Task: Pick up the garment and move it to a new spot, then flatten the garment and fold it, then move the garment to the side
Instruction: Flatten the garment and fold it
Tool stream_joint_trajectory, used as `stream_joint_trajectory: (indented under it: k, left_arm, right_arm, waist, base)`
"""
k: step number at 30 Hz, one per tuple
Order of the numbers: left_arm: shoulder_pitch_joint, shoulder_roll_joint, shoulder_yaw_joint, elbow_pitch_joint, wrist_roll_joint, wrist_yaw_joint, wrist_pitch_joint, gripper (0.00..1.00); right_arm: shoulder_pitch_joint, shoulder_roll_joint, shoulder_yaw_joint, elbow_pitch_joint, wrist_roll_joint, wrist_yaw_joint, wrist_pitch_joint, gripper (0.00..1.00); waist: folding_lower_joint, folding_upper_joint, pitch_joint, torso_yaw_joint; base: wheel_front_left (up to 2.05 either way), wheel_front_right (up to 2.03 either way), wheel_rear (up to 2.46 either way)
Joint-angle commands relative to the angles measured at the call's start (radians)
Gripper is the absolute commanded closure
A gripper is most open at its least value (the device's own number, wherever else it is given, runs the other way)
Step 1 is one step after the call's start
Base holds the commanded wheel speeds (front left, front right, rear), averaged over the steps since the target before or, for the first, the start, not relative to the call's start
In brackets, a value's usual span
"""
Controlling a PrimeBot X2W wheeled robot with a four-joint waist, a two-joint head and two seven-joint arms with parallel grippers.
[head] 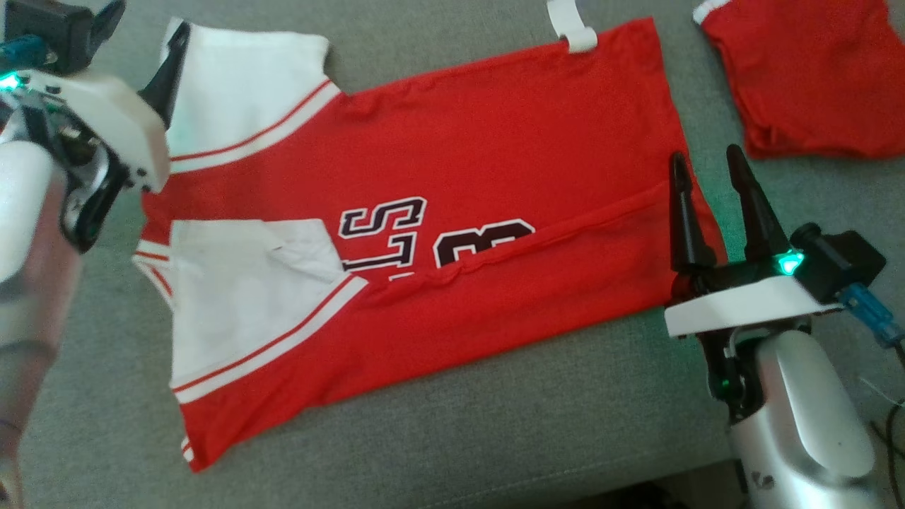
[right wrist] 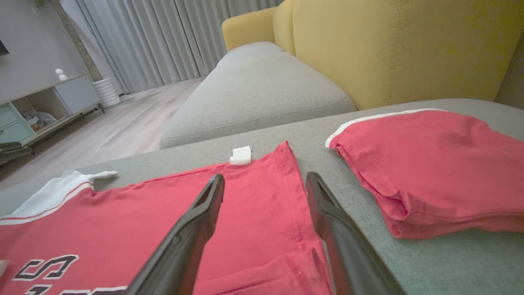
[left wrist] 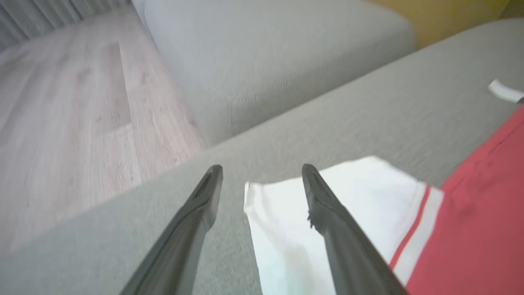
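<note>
While the left gripper [left wrist: 262, 168] and right gripper [right wrist: 266, 176] gape empty, a fold [head: 565, 230] half-hides lettering [head: 382, 219] on the jersey [head: 495, 127].

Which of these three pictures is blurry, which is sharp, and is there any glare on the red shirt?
Left wrist view: blurriest, the white sleeve and wooden floor smeared. Head view: mildly soft, left forearm smeared at the edge, no glare on the red shirt. Right wrist view: sharpest, soft even light, stitching clear on the folded red garment.
</note>
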Motion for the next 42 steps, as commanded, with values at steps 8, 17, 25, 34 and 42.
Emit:
stream_joint_trajectory:
  k: [8,17,25,34,42]
  left_arm:
    - [-0.136,0.121,-0.083,0.083,-0.124,0.002,0.059,0.0]
    - [-0.183,0.126,-0.184,0.102,-0.22,0.002,0.024,0.0]
    - [-0.2,0.115,-0.268,0.107,-0.316,0.002,-0.02,1.0]
    - [-0.162,0.082,-0.333,0.074,-0.355,0.002,-0.234,1.0]
    - [-0.072,0.076,-0.391,-0.036,-0.357,0.004,-0.332,1.0]
  right_arm:
    - [-0.024,-0.004,0.036,-0.035,0.027,-0.001,-0.014,0.0]
    - [-0.034,-0.004,0.03,-0.011,0.042,-0.001,-0.027,0.0]
    - [-0.047,-0.004,0.031,0.016,0.033,-0.001,-0.032,0.0]
    - [-0.022,-0.004,-0.009,0.034,-0.012,-0.001,-0.01,0.0]
    - [-0.019,-0.004,-0.082,-0.005,-0.089,-0.001,0.062,0.0]
  waist:
    - [-0.0003,0.0,0.103,-0.044]
    - [-0.0003,0.0,0.125,-0.061]
    - [-0.0003,0.0,0.099,-0.059]
    - [-0.0003,0.0,-0.029,-0.001]
    - [-0.0003,0.0,-0.112,0.096]
  base:
    - [0.0,0.0,0.0]
    - [0.0,0.0,0.0]
    - [0.0,0.0,0.0]
    - [0.0,0.0,0.0]
    - [0.0,0.0,0.0]
